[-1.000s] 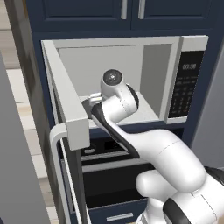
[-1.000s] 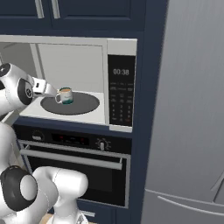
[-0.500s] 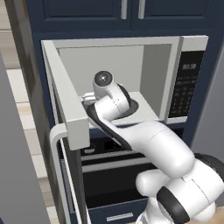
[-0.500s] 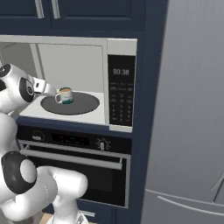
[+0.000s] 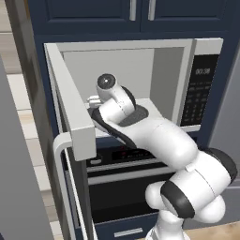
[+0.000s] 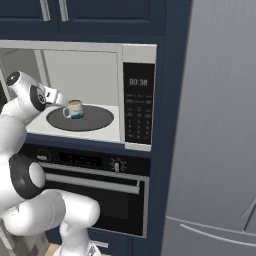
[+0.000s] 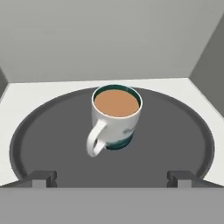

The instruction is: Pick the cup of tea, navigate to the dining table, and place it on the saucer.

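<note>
Cup of tea (image 6: 74,109) is the target; pick step in hand, approach not finished.

Left base view: arm reaches from lower right into the open microwave (image 5: 206,84), door (image 5: 70,117) swung out to the left. Wrist sits over the dark turntable (image 5: 138,114). Arm body blocks the cup here, and I can't tell the jaw state from this side.

Right base view: cup stands upright on the left part of the turntable (image 6: 95,120), inside the microwave cavity, handle toward the arm. Gripper (image 6: 64,101) pokes in from the left, just beside the cup, apparently not touching. Oven (image 6: 95,190) below, fridge (image 6: 215,140) to the right. No dining table or saucer here, so navigation and placing are both still to do.

Hand view: cup (image 7: 116,118) dead ahead, upright, brown liquid near the rim, handle pointing down-left toward the camera. Two fingertips (image 7: 41,178) at the bottom corners, spread wide, nothing between them; jaws released and empty. Cup lies well ahead of the tips.

Next move, my guess: push forward until the cup body sits between the fingers, avoid knocking the handle, close, then lift level and back out clear of the microwave frame. Spill risk if tilted.
</note>
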